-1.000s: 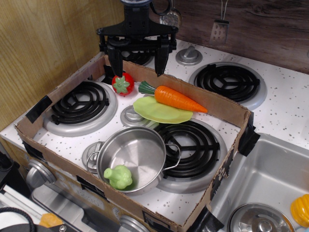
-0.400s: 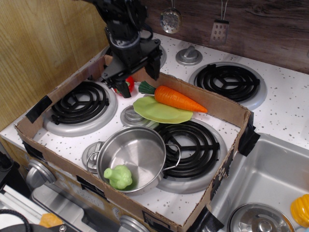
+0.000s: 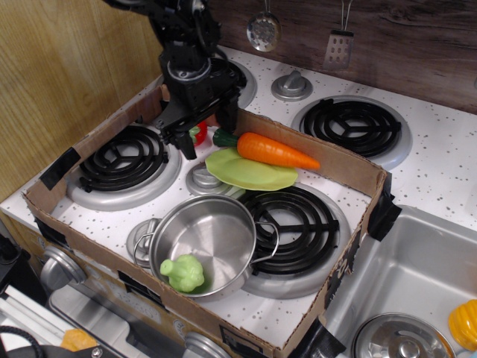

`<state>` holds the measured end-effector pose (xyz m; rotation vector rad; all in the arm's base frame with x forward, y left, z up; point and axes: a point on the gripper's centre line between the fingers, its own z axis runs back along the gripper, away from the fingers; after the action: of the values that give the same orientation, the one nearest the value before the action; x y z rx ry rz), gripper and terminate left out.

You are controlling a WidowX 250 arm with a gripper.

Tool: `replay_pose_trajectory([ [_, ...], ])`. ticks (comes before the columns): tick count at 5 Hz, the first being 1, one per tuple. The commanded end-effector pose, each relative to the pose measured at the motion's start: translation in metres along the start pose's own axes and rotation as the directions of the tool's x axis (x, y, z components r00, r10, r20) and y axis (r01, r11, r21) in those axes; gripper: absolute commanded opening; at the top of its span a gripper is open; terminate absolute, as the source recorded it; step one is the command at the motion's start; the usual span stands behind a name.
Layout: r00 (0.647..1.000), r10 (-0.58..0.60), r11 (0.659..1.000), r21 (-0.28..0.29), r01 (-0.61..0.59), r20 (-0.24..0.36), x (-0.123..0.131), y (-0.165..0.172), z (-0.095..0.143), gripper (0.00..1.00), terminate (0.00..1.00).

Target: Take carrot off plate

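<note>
Observation.image: cardboard tray (image 3: 89, 142) sits over the toy stovetop (image 3: 440, 171), sink (image 3: 417, 276) at the front-right corner. Steel pot (image 3: 209, 242) near the tray's front edge, knobbly green toy (image 3: 183, 273) inside it. Plate (image 3: 250, 171) mid-tray toward the back wall, with the carrot (image 3: 272, 151) lying across its back rim, stem (image 3: 223, 138) pointing left, tip pointing right. Red toy (image 3: 198, 133) just left of the stem, mostly hidden by the arm.

Change over the last second: gripper (image 3: 209, 130) has come down from above the tray's back-left edge, rotated, and shifted slightly forward and down toward the stem end. Jaws are spread wide with the red toy between them; one finger (image 3: 184, 142) hangs over its left edge, the other finger (image 3: 231, 119) just above the carrot stem. Carrot has tilted slightly; plate is where it was.

Read: approach phase, no grasp yet that I can see, carrot not off the plate. Fingers look to straddle the stem and red toy rather than the carrot body, so I'd guess more rightward travel before closing. Risk: clipping the red toy or nudging the plate.
</note>
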<state>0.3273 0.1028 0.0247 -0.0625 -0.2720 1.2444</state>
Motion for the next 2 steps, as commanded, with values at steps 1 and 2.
replay_pose_trajectory([
  [1, 0.998, 0.039, 0.998, -0.046, -0.037, 0.044, 0.0225, -0.0052, 0.0056, 1.00, 0.00],
  [2, 0.999, 0.047, 0.996, -0.074, -0.045, 0.022, 0.0202, -0.0088, 0.0019, 1.00, 0.00],
])
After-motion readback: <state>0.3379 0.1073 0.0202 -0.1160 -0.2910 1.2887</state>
